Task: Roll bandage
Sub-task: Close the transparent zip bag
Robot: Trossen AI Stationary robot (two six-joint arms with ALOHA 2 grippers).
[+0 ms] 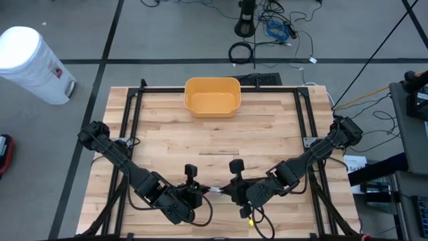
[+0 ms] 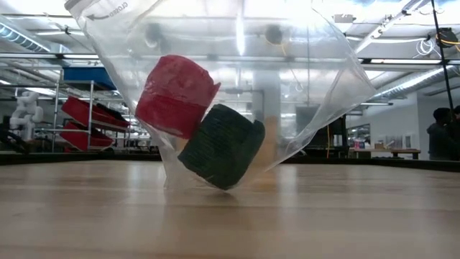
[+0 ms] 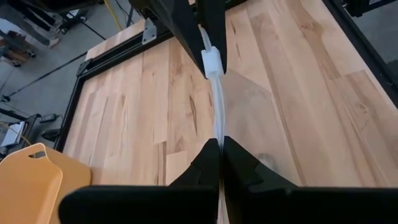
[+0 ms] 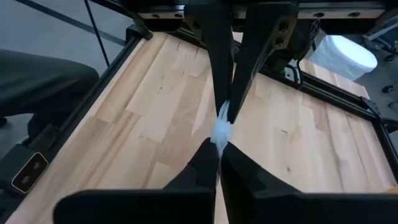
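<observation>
A clear plastic zip bag [image 2: 237, 93] is held up at the near edge of the pale wooden counter [image 1: 221, 137], its sealed top edge stretched between the two claws. In the high view the left claw [image 1: 200, 192] and the right claw [image 1: 231, 191] are seen close together, with a short strip of the bag's top edge [image 1: 215, 191] between them. That edge, the bag's long axis, runs across the counter from one claw to the other. In the left wrist view the left claw's fingers [image 3: 205, 163] are pressed together on the thin edge of the bag [image 3: 217, 121], and the white zip slider [image 3: 212, 62] is seen further along at the other claw. In the right wrist view the right claw's fingers [image 4: 208, 163] are likewise pinched on the bag's edge at the slider [image 4: 221, 129].

In the low view the bag is seen hanging with its mouth upward and its lower corner resting on the counter [image 2: 230, 223]. Two bandage rolls are counted inside it: one red roll [image 2: 176, 93], tilted, lying above and against one dark green roll [image 2: 223, 146], which sits at the bottom of the bag.

One yellow plastic tub [image 1: 212, 96] stands at the far edge of the counter, well apart from the bag. One white cylindrical bin [image 1: 33, 63] stands on the floor beyond the counter's far left corner.
</observation>
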